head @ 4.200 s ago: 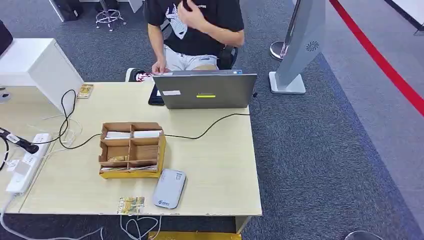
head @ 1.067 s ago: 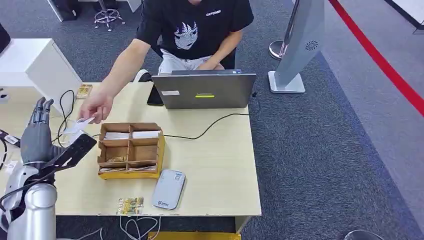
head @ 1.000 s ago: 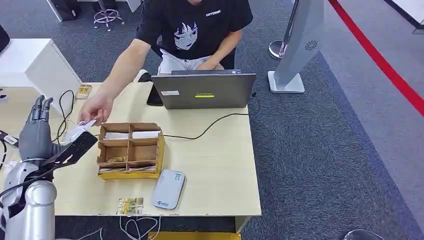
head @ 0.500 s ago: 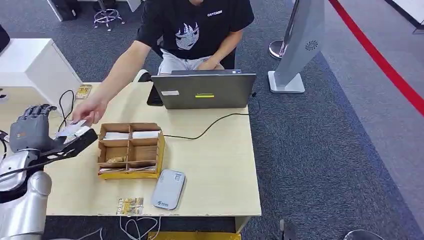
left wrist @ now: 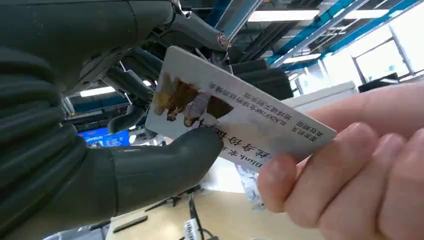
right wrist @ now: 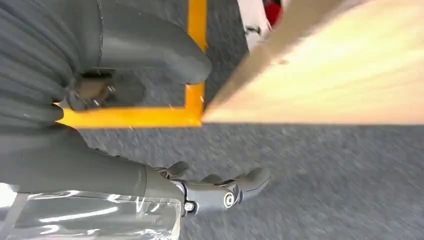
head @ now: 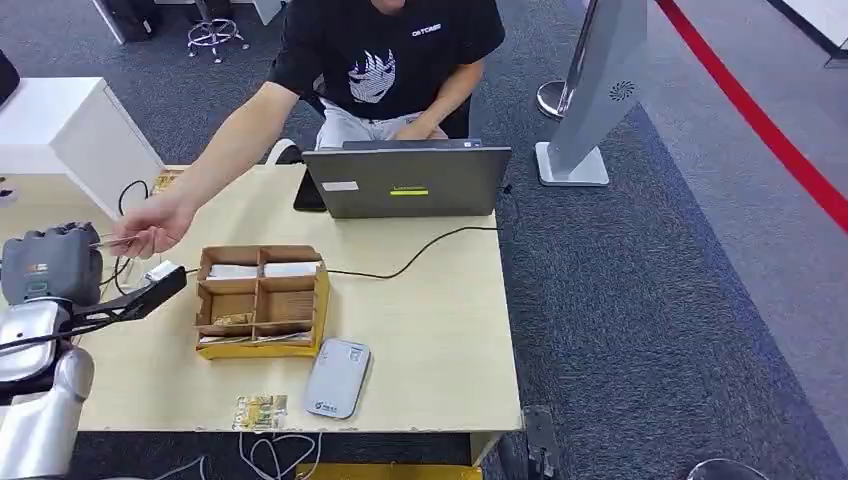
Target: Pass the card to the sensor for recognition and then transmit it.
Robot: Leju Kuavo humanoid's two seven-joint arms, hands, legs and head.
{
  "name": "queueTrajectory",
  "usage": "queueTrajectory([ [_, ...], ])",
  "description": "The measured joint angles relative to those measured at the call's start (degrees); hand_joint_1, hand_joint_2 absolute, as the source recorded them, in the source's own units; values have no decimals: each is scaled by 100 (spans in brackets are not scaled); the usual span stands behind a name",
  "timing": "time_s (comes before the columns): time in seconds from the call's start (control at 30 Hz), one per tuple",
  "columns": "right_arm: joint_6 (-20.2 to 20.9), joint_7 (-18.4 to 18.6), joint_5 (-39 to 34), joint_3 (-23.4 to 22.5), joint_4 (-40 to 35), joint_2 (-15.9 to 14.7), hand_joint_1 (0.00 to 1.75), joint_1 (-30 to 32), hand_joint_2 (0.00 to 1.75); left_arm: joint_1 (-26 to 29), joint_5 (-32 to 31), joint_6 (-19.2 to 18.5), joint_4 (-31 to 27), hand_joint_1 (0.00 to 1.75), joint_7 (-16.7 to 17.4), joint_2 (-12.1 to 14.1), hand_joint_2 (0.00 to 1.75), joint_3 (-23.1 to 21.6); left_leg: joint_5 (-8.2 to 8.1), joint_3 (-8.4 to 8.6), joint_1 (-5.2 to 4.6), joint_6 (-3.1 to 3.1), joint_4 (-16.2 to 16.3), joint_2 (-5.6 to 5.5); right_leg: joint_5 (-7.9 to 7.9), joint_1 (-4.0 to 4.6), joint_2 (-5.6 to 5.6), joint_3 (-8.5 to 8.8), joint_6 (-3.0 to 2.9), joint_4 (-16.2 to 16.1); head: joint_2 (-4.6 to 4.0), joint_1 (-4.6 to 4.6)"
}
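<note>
A white card (left wrist: 235,117) with a picture and printed text sits between my left hand's thumb (left wrist: 165,160) and its dark fingers. A person's hand (left wrist: 360,170) pinches the card's other end. In the head view my left hand (head: 50,262) is raised over the table's left side with its fingers curled, and the person's hand (head: 155,222) reaches to it with the card (head: 112,241). The grey-white card sensor (head: 338,377) lies near the table's front edge. My right hand (right wrist: 215,192) hangs low beside the table, holding nothing, its fingers loosely apart.
A cardboard organiser box (head: 262,298) holding cards stands mid-table, with a laptop (head: 408,180) behind it and a black cable between. Loose cards lie at the front edge (head: 262,410) and far left (head: 168,181). A power strip (head: 45,340) lies at left. The person sits behind the table (head: 430,330).
My left hand's fingers went from straight up to curled onto the card. The person's hand moved left with the card to my hand. Part of my right arm rose into view at the bottom.
</note>
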Motion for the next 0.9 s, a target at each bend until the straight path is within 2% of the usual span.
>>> queueTrajectory([
  [0.23, -230, -151, -169, 469, -40, 0, 0, -18, 175, 293, -22, 238, -597, 175, 110, -53, 175, -381, 5, 0, 2, -8, -4, 24, 7, 3, 26, -24, -12, 8, 0, -9],
  [0.43, -241, -164, -205, 621, -40, 0, 0, -42, 175, 377, -22, 249, -791, 175, 149, -61, 175, -455, 8, -5, 3, -12, -7, 17, 6, 3, 18, -23, -12, 10, 0, -4],
  [0.53, -246, -169, -366, 626, -40, 0, 0, -42, 175, 522, -22, 330, -1033, 175, 324, -53, 175, -654, 8, -7, 0, -12, -6, 14, 6, 0, 16, -22, -11, 8, 0, -4],
  [0.67, -263, -169, -632, 622, -50, -2, 0, -39, 175, 865, -24, 486, -1582, 175, 757, -2, 175, -1238, 6, -10, -2, -11, -5, 15, 6, -1, 17, -23, -11, 5, 0, -4],
  [0.8, -307, -169, -903, 604, -77, -11, 0, -25, 175, 1082, -24, 560, -2141, 175, 1452, 206, 175, -2106, 5, -11, -2, -9, -4, 12, 6, -1, 13, -24, -10, 3, 0, -7],
  [0.9, -337, -169, -1207, 604, -138, -22, 0, 21, 175, 1231, -26, 514, -2493, 175, 1519, 345, 175, -2652, 4, -10, -1, -11, -5, 13, 6, 0, 14, -25, -10, 3, 0, -4],
])
